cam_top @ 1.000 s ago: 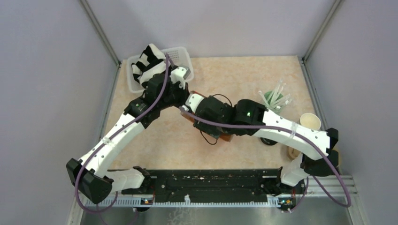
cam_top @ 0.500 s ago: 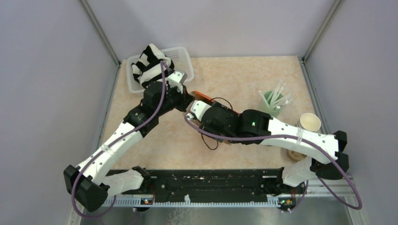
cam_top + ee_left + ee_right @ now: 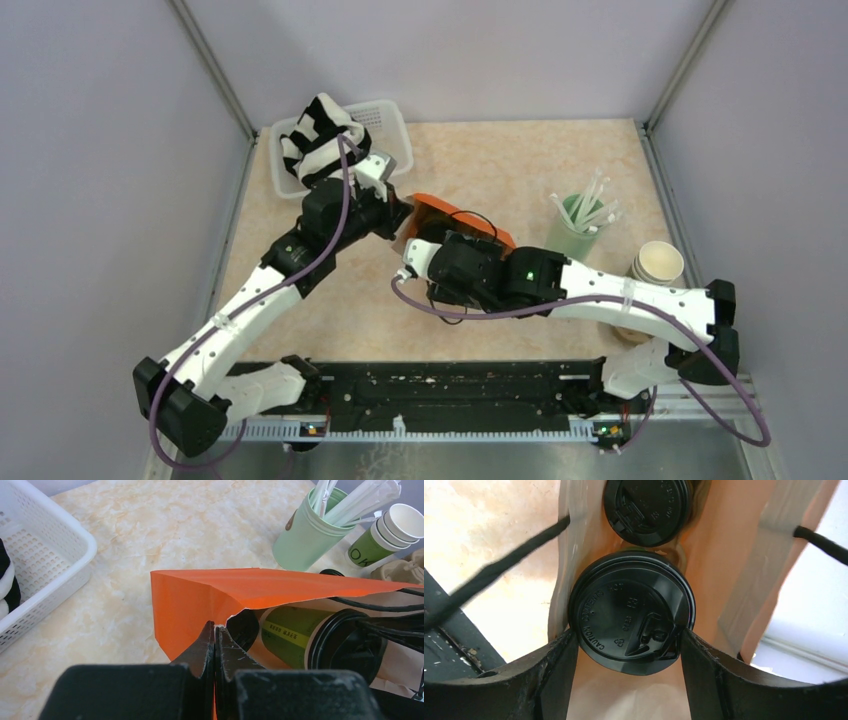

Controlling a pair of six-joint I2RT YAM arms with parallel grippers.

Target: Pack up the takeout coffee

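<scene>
Nearly done: one lidded cup (image 3: 646,510) sits deep inside the orange bag (image 3: 200,595), mid-table. The right gripper (image 3: 626,635) clasps the second cup (image 3: 631,595) at the bag's mouth, not yet released; the left gripper (image 3: 215,630), pressed together, pinches the bag's edge.

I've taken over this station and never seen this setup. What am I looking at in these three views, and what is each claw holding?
Two robot arms stand at the near edge of a table. The overhead view looks down on both; the other two come from wrist cameras. The left gripper is shut, pinching the rim of the orange bag. The right gripper grips a lidded cup inside the bag; a second lidded cup sits deeper in. On the table: a tumbler of straws and a white basket.
</scene>
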